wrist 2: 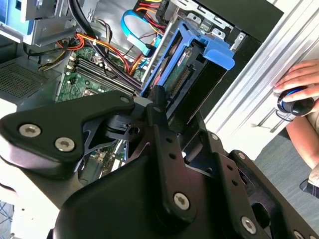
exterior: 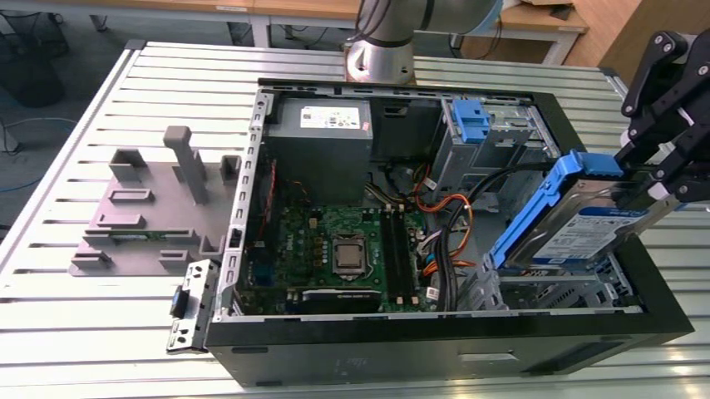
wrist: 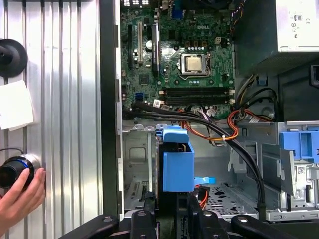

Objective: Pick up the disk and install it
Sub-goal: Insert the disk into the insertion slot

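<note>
We judge the pick-up done and the install only part-way. The disk [exterior: 571, 229] is off the table [exterior: 66, 332] and hangs tilted inside the open computer case [exterior: 444, 332], at the case corner on the exterior view's right, next to its front edge. Its lower end dips toward the empty drive cage [exterior: 560, 291] at that corner, and its upper end rises above the case rim. In the first wrist view the blue carrier end of the disk [wrist: 178, 167] stands over the cage floor, beside the dark cables that run from the motherboard [exterior: 344, 249]. We cannot tell whether the lower end touches the cage rails, but the disk does not lie flat, so seating it is left to do. The gripper [exterior: 647, 189] holds the upper end. Its jaws are narrowly apart, drawn in on the carrier's two long sides. In the second wrist view one finger [wrist 2: 158, 107] presses the side of the disk [wrist 2: 192, 64].
</note>
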